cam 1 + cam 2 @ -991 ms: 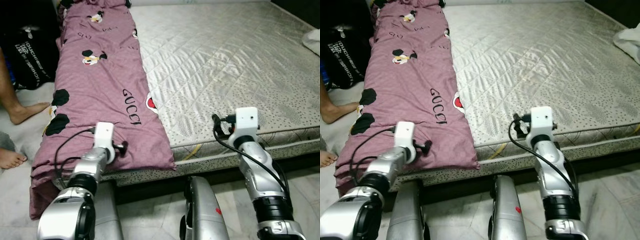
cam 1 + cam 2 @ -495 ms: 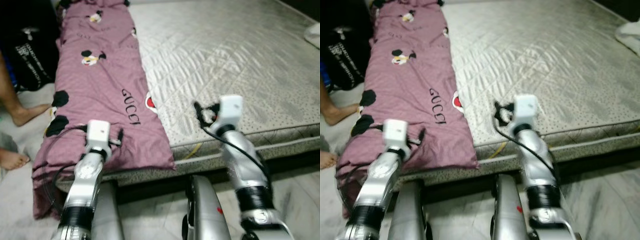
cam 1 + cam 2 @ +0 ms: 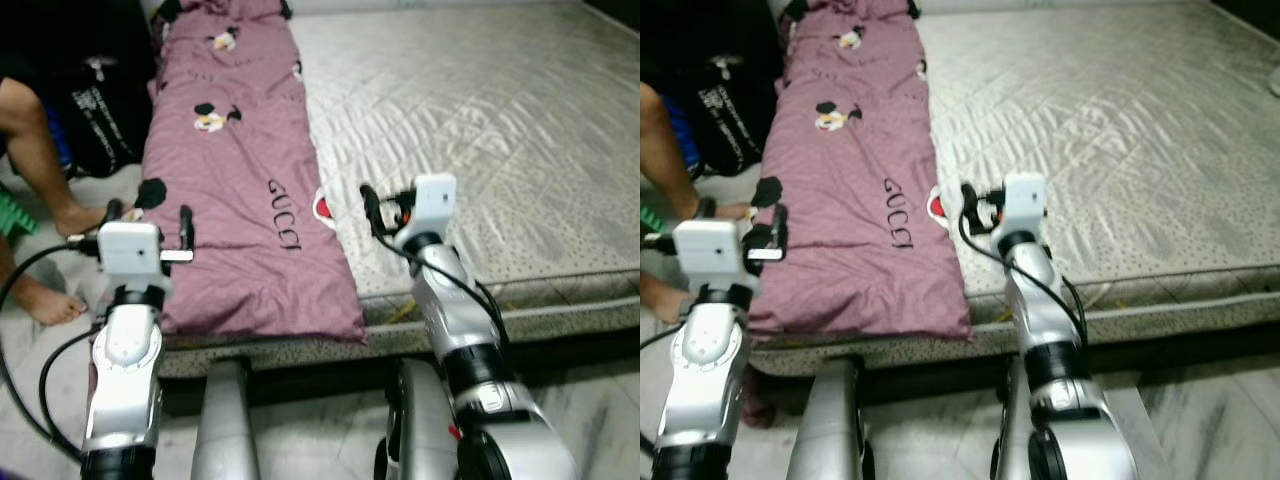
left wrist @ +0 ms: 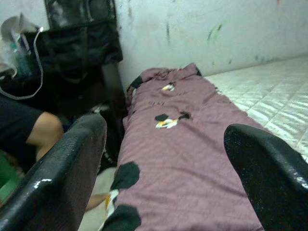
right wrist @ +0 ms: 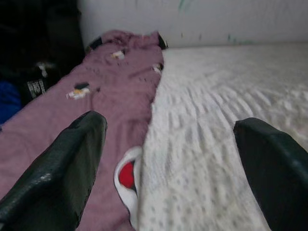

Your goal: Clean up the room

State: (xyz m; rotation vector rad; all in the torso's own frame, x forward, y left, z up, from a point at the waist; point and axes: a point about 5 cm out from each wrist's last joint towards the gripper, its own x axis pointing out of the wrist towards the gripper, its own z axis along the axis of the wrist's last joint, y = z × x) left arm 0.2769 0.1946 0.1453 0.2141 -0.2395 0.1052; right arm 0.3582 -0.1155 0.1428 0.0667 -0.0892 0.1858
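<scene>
- The left claw [image 3: 145, 222] hangs released, fingers spread, over the blanket's outer edge.
- The right claw [image 3: 978, 207] is released too, grasping nothing, above the blanket's inner edge.
- The purple blanket [image 3: 235, 180] lies along the left side of the bed [image 3: 480, 130].
- A person's leg [image 3: 35, 150] and a black bag [image 3: 100, 110] are beside the bed.

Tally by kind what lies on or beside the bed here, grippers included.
Purple printed blanket: 1
Grey quilted mattress: 1
Black bag: 1
Person's legs: 2
Open grippers: 2, left gripper, right gripper
Total: 7
</scene>
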